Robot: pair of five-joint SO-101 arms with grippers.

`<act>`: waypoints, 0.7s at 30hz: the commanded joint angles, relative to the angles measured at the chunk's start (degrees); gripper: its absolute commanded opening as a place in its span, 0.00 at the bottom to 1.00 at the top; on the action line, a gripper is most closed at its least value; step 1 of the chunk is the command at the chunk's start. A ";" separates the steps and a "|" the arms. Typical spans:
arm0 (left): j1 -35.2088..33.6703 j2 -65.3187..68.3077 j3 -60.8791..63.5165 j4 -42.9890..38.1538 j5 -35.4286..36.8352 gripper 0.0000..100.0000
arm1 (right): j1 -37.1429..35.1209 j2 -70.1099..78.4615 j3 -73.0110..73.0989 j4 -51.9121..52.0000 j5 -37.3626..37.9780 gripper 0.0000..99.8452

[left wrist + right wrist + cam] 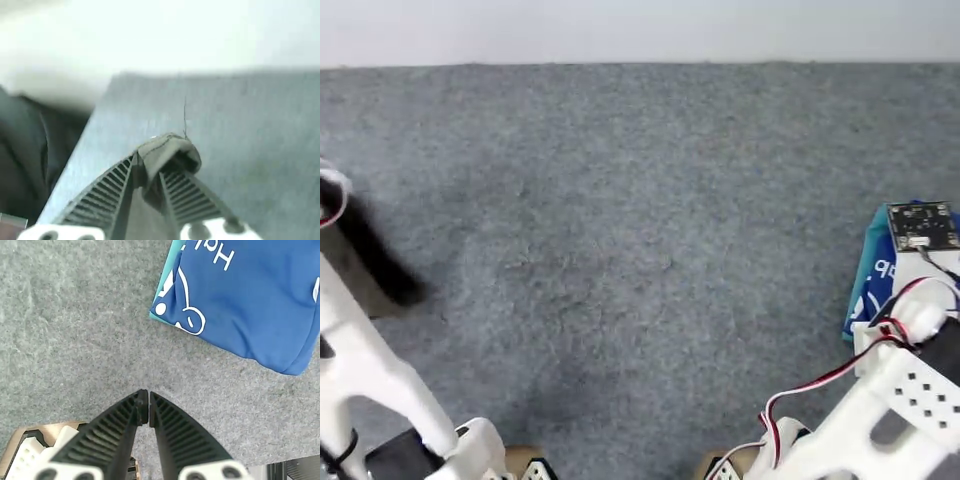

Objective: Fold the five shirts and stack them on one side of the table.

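Grey tabletop (pixel 640 220) carries a blue shirt (pixel 875 280) at right edge; left end effector (pixel 150 172) pinches dark cloth (pixel 170 150), right end effector (pixel 145 407) is pressed together.

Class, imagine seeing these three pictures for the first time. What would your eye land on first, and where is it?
The folded bright blue shirt with white print stands out most, lying at the right edge of the grey felt-covered table. Next comes the left pincer, shut on a bunch of grey-green cloth near the table's left edge. The right pincer hangs shut and empty over bare felt.
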 commanded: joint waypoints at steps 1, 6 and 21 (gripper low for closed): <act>4.57 -2.20 -8.75 -0.18 4.40 0.02 | -0.48 -0.92 0.09 2.24 0.35 0.01; 14.51 -2.46 -15.78 0.09 6.42 0.02 | -0.48 -0.92 0.09 2.24 0.35 0.01; 50.29 0.88 -14.29 1.05 5.98 0.02 | -0.48 -0.57 0.18 2.15 0.35 0.01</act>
